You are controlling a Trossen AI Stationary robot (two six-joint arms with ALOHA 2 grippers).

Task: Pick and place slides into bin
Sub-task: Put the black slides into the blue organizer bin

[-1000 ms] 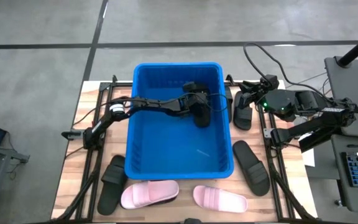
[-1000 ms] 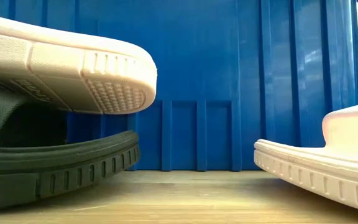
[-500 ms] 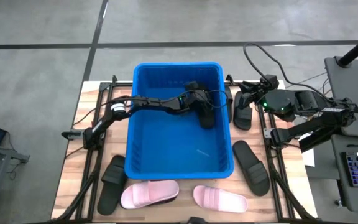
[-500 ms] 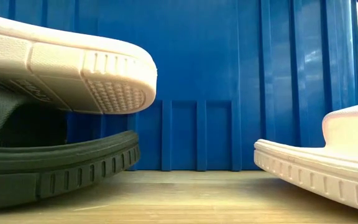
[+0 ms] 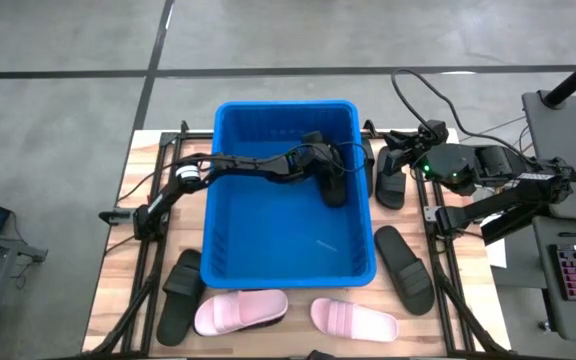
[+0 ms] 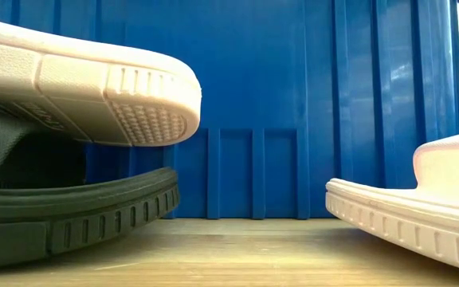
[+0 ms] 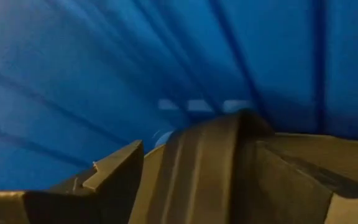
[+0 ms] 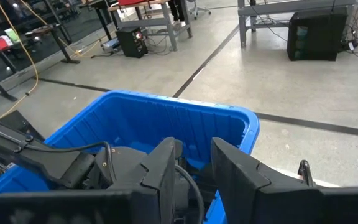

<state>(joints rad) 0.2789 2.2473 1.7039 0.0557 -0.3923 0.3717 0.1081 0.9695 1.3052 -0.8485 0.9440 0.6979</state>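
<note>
Even, diffuse overhead light in the high view — soft shadows only, no glare. The low view blurs the near pink slide (image 6: 70,76) at upper left. The left wrist view is dim and smeared — the bin (image 7: 104,74) wall streaks out of focus.

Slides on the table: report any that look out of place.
One pale pink slide lies partly on top of a black slide at the table's front left; the low view shows its sole resting on the black one. Nothing looks damaged.
</note>
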